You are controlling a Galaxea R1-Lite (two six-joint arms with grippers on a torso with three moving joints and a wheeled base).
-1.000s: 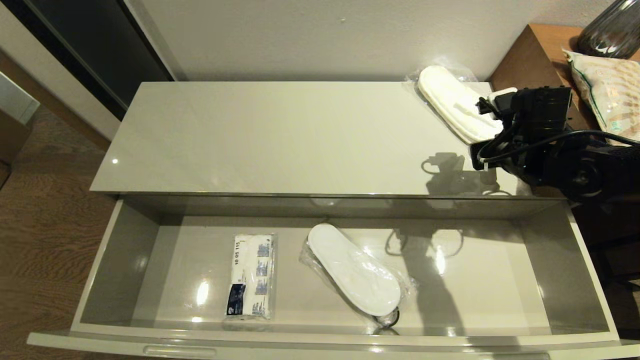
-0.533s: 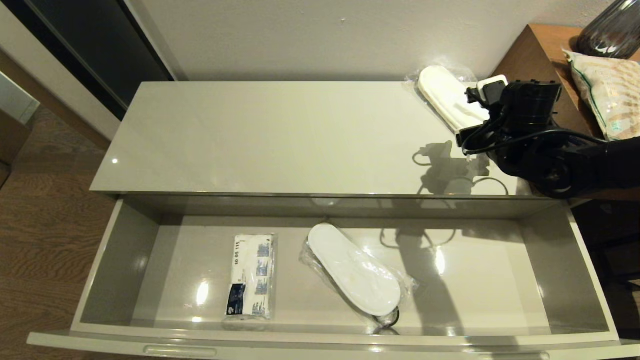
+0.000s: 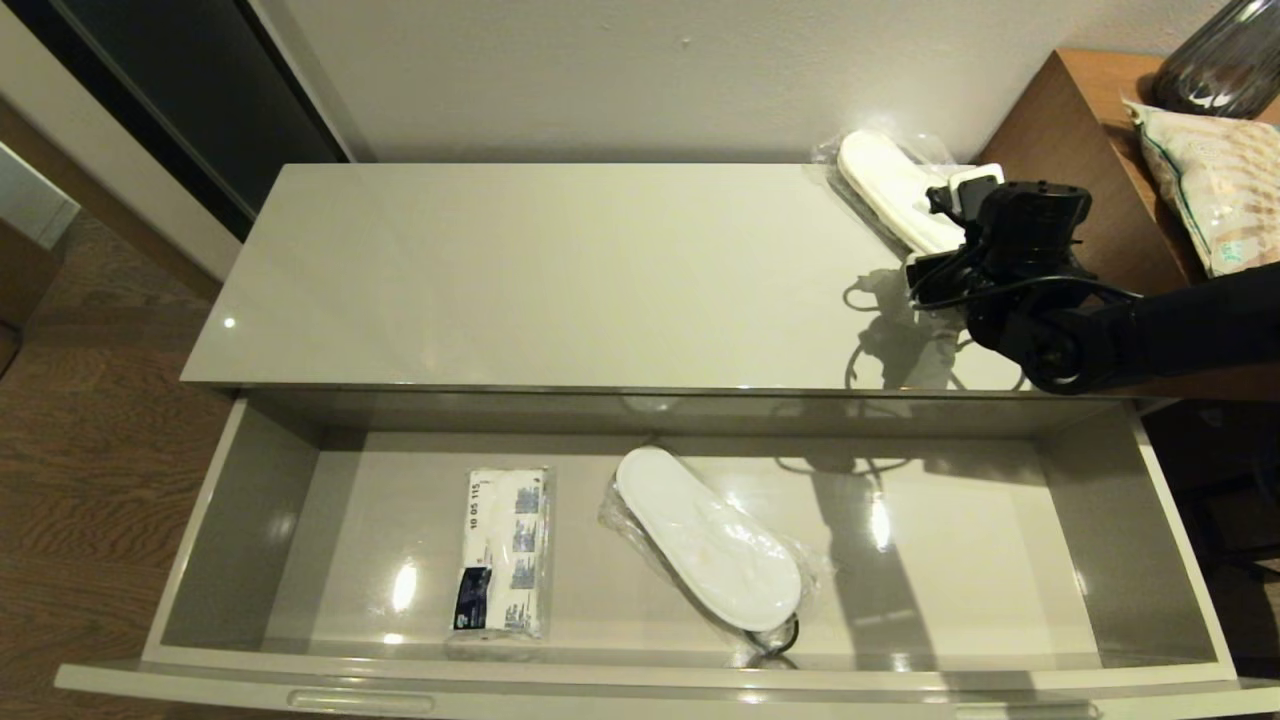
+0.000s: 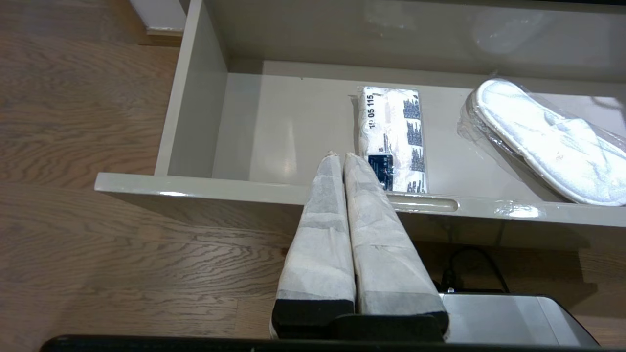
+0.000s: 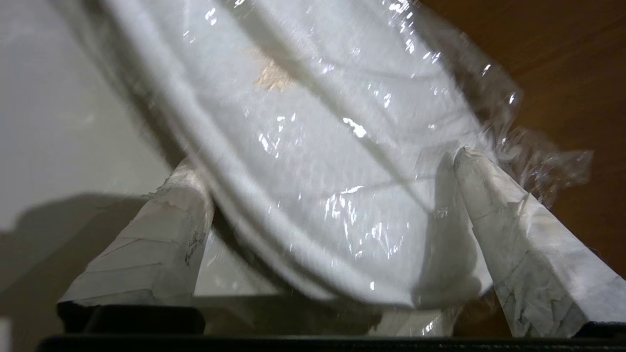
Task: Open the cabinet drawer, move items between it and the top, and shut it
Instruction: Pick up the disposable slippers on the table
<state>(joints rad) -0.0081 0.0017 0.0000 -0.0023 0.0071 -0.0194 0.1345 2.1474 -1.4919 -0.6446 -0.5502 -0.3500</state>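
- The drawer (image 3: 250, 500) is pulled fully out: wide, shallow, glossy grey-cream, with a recessed slot (image 4: 423, 203) in its front edge.
- One slipper pack (image 3: 712, 540) lies flat on the drawer floor near the middle, set at a slant, white under crinkly clear plastic.
- The top (image 3: 560, 270) is a long, glossy cream panel, shiny as a mirror.
- A second slipper pack (image 3: 890, 185) lies at the top's far right corner, slanted, its near end between the right gripper's (image 5: 323, 161) spread fingers.
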